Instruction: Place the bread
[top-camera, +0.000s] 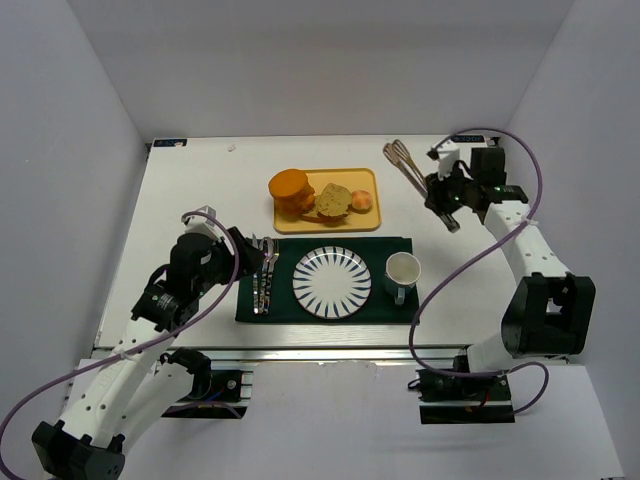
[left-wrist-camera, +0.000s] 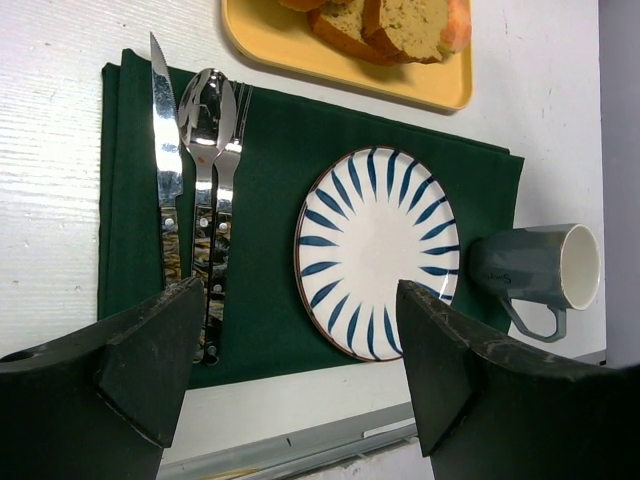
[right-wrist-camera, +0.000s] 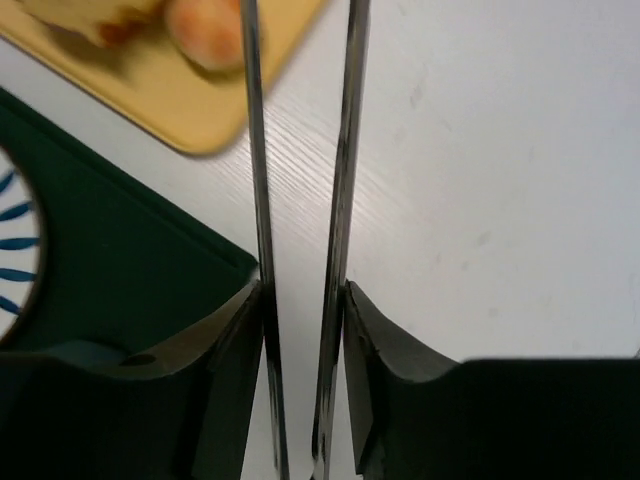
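Note:
The bread, a golden-yellow slice, lies at the left end of the yellow tray, next to a greyish-brown slice. My right gripper is to the right of the tray, shut on a pair of metal tongs. Its pads press on the two tong arms, which still have a gap between them. My left gripper hangs open and empty over the far left part of the green placemat. The striped plate is bare.
A knife, spoon and fork lie left of the plate on the placemat. A grey mug stands to the right of the plate. A small round orange item sits at the tray's right end. White walls enclose the table.

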